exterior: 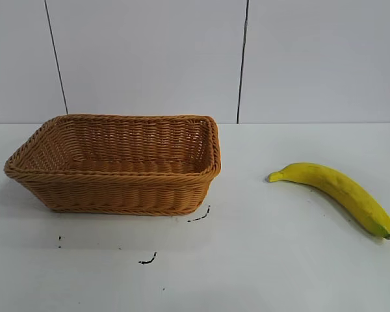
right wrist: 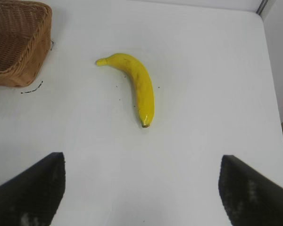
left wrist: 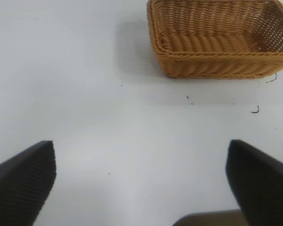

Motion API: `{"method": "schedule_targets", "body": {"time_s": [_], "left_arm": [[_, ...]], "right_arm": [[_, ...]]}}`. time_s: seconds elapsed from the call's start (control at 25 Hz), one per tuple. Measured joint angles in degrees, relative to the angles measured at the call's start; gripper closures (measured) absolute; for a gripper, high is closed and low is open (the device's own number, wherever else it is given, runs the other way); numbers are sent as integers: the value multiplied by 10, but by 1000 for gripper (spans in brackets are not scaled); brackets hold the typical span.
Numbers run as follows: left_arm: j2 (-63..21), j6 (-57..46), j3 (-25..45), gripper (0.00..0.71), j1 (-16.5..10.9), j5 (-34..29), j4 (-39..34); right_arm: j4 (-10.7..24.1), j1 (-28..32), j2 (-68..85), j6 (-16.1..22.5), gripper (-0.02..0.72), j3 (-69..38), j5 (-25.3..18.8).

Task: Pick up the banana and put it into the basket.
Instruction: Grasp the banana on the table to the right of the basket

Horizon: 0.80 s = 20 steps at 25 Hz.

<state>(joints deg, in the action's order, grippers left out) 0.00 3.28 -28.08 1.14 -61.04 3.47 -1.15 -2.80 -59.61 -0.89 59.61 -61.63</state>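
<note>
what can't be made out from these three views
- Basket: the wrist views cut it at the frame edge; the exterior view hides part of its floor behind the near wall.
- Banana: underside is against the table; absent from the left wrist view.
- Left gripper and right gripper: only the spread fingertips show at the lower edge of each wrist view; both arms are outside the exterior view.

Bare table (exterior: 260, 260) surrounds the banana (exterior: 338, 190), well apart from the basket (exterior: 117, 166), nothing blocking approach.
</note>
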Motion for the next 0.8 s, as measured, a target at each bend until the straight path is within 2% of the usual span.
{"method": "schedule_targets", "body": {"time_s": [0.16, 0.44, 0.64, 0.8], "left_arm": [[0, 0, 0, 15, 0, 0, 0], [0, 0, 0, 15, 0, 0, 0], [0, 0, 0, 15, 0, 0, 0], [0, 0, 0, 15, 0, 0, 0]], "right_arm": [[0, 0, -134, -26, 68, 68, -1], [-6, 0, -305, -148, 68, 178, 5], [-18, -8, -372, -232, 69, 203, 43], [-21, -22, -411, -266, 71, 204, 66]]}}
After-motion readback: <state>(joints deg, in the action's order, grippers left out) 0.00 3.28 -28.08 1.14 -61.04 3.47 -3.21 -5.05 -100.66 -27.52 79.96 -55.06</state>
